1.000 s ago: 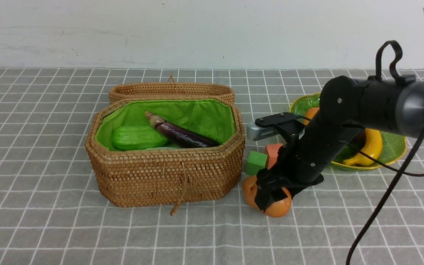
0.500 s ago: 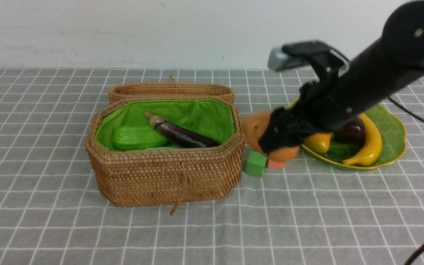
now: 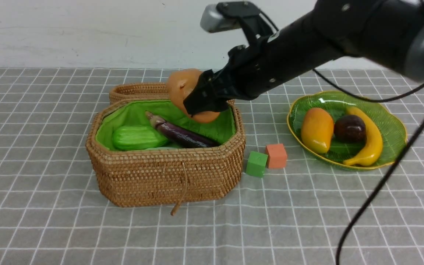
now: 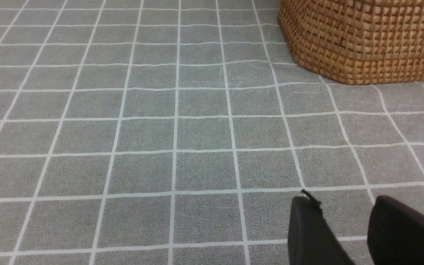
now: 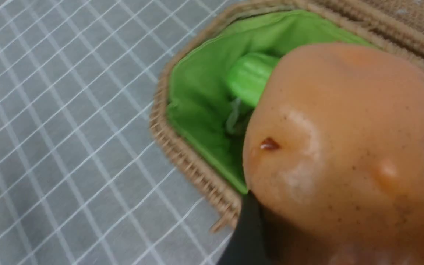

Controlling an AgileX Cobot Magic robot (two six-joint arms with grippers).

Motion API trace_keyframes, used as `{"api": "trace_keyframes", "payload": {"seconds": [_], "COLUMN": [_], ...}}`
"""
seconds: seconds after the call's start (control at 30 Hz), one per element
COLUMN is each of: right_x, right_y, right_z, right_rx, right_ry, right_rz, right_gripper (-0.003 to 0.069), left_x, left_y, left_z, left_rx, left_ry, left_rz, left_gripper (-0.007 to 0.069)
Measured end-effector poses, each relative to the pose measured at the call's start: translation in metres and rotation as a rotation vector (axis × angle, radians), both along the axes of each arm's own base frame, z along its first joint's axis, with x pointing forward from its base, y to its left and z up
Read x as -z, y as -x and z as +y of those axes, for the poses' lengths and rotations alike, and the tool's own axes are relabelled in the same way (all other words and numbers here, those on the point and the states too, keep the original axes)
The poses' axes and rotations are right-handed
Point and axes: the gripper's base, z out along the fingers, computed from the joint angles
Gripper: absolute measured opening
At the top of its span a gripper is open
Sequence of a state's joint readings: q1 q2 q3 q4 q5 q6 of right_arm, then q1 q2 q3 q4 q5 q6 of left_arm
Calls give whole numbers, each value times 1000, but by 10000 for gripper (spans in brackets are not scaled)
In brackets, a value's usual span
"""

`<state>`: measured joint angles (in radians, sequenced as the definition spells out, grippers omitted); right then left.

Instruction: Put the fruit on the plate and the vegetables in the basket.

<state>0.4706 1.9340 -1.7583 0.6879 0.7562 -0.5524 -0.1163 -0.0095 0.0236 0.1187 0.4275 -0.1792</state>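
Note:
My right gripper point(image 3: 202, 101) is shut on the tan-orange potato point(image 3: 182, 87) and holds it in the air over the back right part of the open woven basket point(image 3: 164, 176). The potato fills the right wrist view point(image 5: 344, 147), above the green lining point(image 5: 197, 121). In the basket lie the green cucumber point(image 3: 136, 137), the dark purple eggplant point(image 3: 180, 134) and a sliver of the white radish point(image 3: 160, 148). The green plate point(image 3: 394, 129) at the right holds the mango point(image 3: 317, 130), the maroon fruit point(image 3: 350, 128) and the banana point(image 3: 370, 141). My left gripper point(image 4: 344, 206) is open and empty over bare cloth near the basket's corner point(image 4: 363, 40).
A green cube point(image 3: 256, 163) and an orange cube point(image 3: 276, 155) sit on the cloth between the basket and the plate. The basket's lid point(image 3: 138, 90) stands behind the basket. A black cable point(image 3: 381, 184) hangs from my right arm at the front right.
My right gripper has lifted the potato from the cloth in front of the cubes and carried it up and left, over the basket. The plate with its fruit has come into full view.

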Motion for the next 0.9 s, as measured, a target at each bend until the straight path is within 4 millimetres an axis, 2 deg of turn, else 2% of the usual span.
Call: {"api": "trace_keyframes", "payload": {"seconds": [0.17, 0.23, 0.3, 0.37, 0.57, 0.7, 0.77, 0.83, 0.9], "right_x": [9, 8, 4, -4, -30, -45, -55, -70, -75], "right_y": [-9, -8, -7, -3, 10, 22, 37, 57, 65], "right_z": [-2, -4, -10, -16, -29, -38, -45, -56, -61], "right_rx": [66, 69, 69, 59, 60, 78, 64, 38, 40], "right_ry": [-11, -13, -8, 5, 25, 43, 91, 156, 186], "right_rz": [34, 42, 53, 54, 18, 37, 77, 97, 113], "right_gripper": [582, 612, 661, 680, 655, 610, 556, 465, 410], "left_x": [0, 0, 0, 0, 0, 0, 0, 0, 0], "left_y": [0, 0, 0, 0, 0, 0, 0, 0, 0], "left_z": [0, 0, 0, 0, 0, 0, 0, 0, 0], "left_rx": [0, 0, 0, 0, 0, 0, 0, 0, 0], "left_ry": [0, 0, 0, 0, 0, 0, 0, 0, 0], "left_rz": [0, 0, 0, 0, 0, 0, 0, 0, 0], "left_gripper": [238, 238, 238, 238, 238, 238, 238, 238, 238]}}
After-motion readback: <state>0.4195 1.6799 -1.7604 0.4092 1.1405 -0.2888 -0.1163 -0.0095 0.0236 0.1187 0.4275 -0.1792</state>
